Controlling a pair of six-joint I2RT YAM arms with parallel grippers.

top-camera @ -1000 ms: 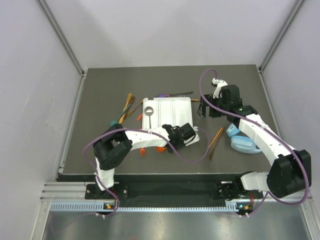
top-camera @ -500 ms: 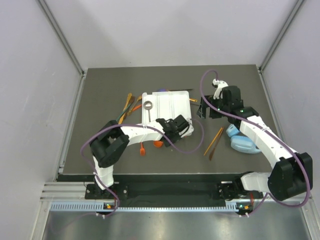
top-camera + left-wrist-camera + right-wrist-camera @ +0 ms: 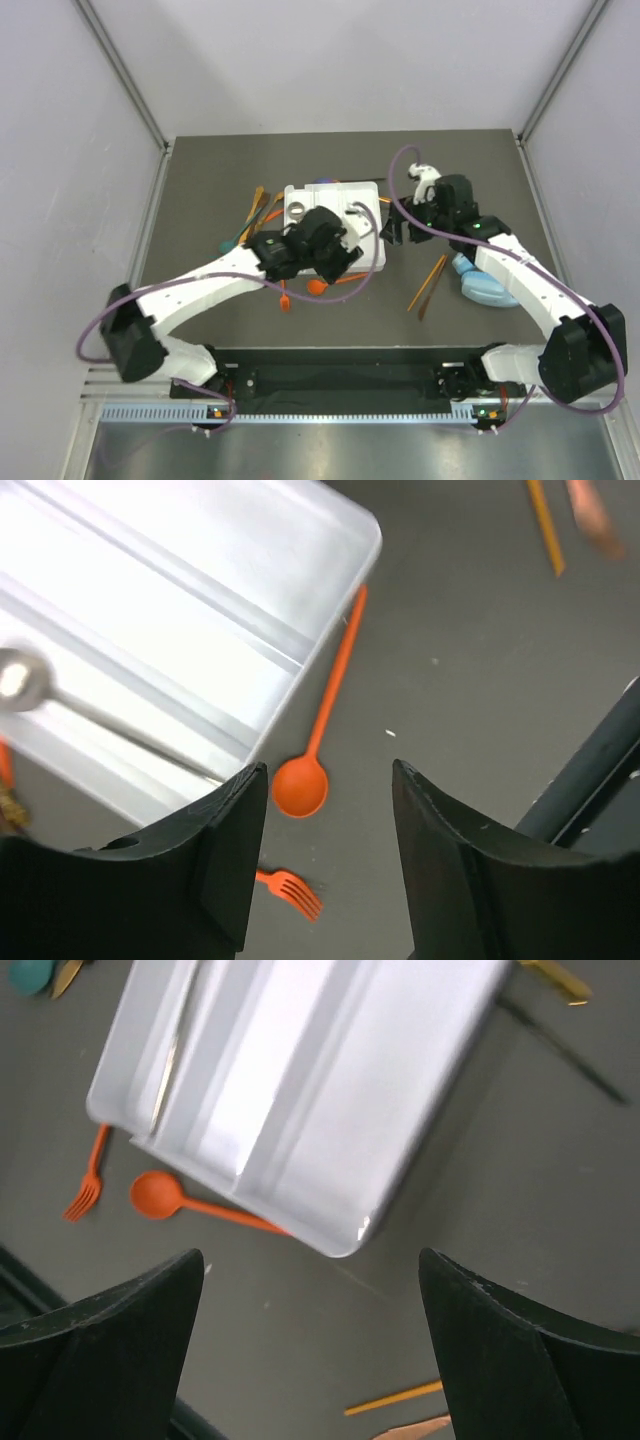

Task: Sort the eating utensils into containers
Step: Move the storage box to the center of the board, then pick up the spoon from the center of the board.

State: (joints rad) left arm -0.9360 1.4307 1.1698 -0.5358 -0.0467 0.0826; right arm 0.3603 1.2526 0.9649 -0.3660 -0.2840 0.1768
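Observation:
The white divided tray (image 3: pixel 325 195) lies mid-table, its front half hidden by my left arm. It holds a silver spoon (image 3: pixel 20 675). My left gripper (image 3: pixel 332 260) is open and empty above the tray's near edge. In the left wrist view an orange spoon (image 3: pixel 300 785) and an orange fork (image 3: pixel 290 888) lie on the mat below the gripper (image 3: pixel 328 770), beside the tray (image 3: pixel 180 630). My right gripper (image 3: pixel 392 230) is open and empty by the tray's right side. The right wrist view shows that gripper (image 3: pixel 310 1260), the tray (image 3: pixel 300 1090), the orange spoon (image 3: pixel 155 1193) and the fork (image 3: pixel 85 1185).
Several gold, orange and teal utensils (image 3: pixel 255 215) lie left of the tray. A black stick (image 3: pixel 570 1045) and a gold piece (image 3: pixel 555 980) lie behind it. Two orange sticks (image 3: pixel 430 282) lie right of centre. Something light-blue sits under my right arm.
My left arm has swung out to the left and its gripper has moved from the tray's near right corner to its near edge. The tray has slid back a little. My right gripper has shifted slightly left.

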